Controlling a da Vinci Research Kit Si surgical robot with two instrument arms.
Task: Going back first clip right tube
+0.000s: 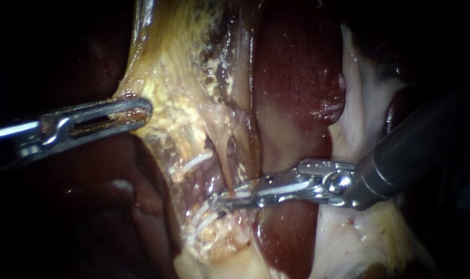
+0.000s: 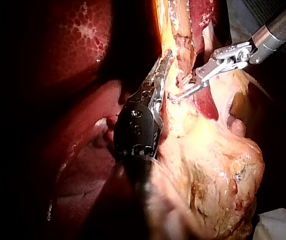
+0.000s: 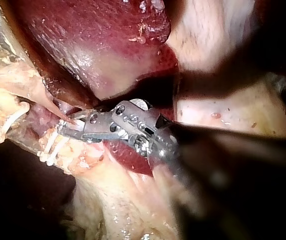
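At tube [image 1: 222, 161], right instrument [image 1: 225, 200] (tip partly hidden).

The left instrument [image 1: 141, 110] lay almost level, entering from the left, its jaws closed on tissue [image 1: 162, 93]. The right instrument [image 1: 224, 198] sloped down from the right, wrist bent nearly level, jaws pointing left, narrowly parted.

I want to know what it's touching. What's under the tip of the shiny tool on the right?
Under the tip of the right tool lie a thin tan tube and yellowish tissue, with dark red liver farther back. The metal covers the spot where tube and tip meet.
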